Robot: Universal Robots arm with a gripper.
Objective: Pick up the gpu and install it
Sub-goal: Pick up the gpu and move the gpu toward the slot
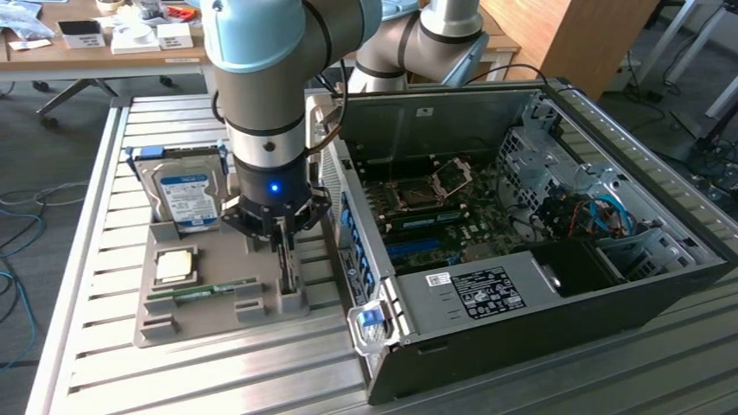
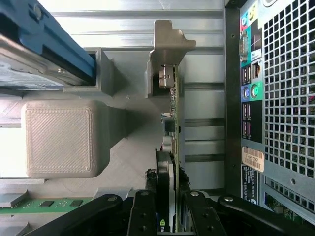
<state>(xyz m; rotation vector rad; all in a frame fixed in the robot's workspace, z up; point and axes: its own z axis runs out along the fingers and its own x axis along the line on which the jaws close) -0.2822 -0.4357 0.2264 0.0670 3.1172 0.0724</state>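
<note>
Gpu [image 2: 175, 105] stands on edge in a slot of the grey holder [image 1: 196, 322]. The holder sits on the counter [image 1: 138, 380], between the counter's edge at the exterior view's left and the open computer case [image 1: 645, 259]. Your end effector [image 1: 283, 238] is clamped across the card's upper edge. Treat the card as light and stiff but fragile: grip the board, not its components. Room is tight beside the case wall and free above.
</note>
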